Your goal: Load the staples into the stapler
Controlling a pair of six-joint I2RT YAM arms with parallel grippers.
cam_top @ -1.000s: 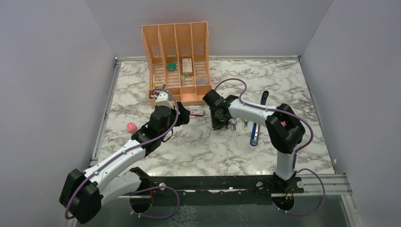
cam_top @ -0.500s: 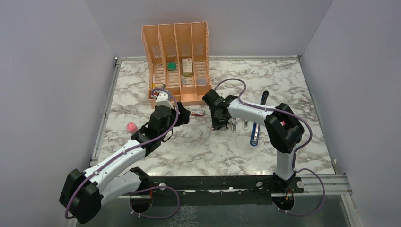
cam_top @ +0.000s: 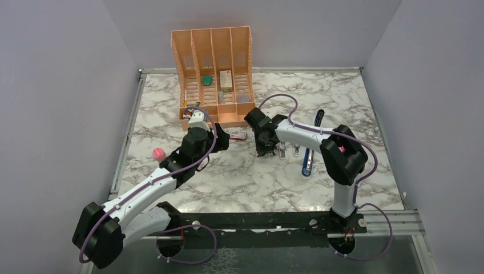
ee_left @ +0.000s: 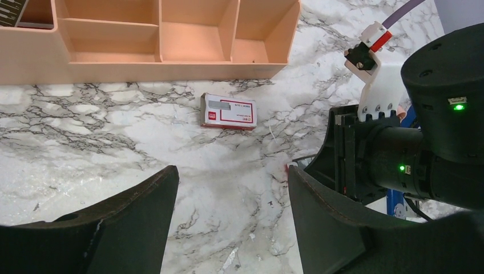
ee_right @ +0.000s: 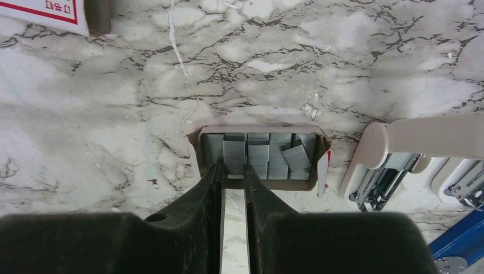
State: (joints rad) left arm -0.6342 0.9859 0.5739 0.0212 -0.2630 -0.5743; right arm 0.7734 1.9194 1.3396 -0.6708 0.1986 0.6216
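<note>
As staples (ee_right: 275, 160) lie loose in their tray (ee_right: 279, 184), right gripper (ee_right: 234, 169) pinches one strip.

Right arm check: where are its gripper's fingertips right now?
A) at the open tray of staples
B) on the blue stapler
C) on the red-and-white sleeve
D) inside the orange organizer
A: the right wrist view shows the right gripper at the near edge of the open tray, its tips closed either side of one strip of the staples; the stapler lies apart.
</note>
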